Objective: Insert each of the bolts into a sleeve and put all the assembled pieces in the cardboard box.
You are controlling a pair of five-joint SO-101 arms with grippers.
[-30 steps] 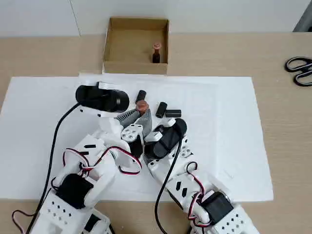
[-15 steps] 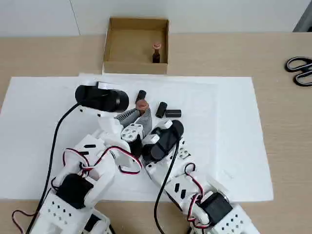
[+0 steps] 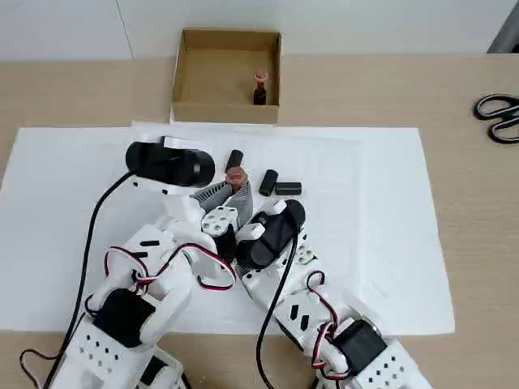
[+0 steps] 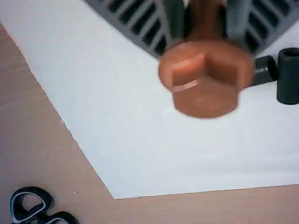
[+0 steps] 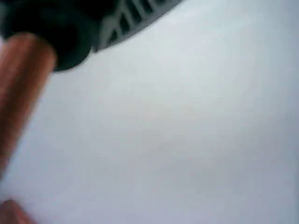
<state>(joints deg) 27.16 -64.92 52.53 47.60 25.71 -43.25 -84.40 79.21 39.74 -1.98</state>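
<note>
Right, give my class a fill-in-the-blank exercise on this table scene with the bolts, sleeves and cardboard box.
1. The cardboard box holds ____ assembled piece.
2. The left gripper is shut on a ____.
3. ____ loose sleeves lie on the white paper.
4. Off the paper, on the bare table, lies a pair of ____.
Missing words: one; bolt; three; scissors.

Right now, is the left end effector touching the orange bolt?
Touching. In the left wrist view the left end effector clamps the shank of the bolt from both sides, no gap.
</note>
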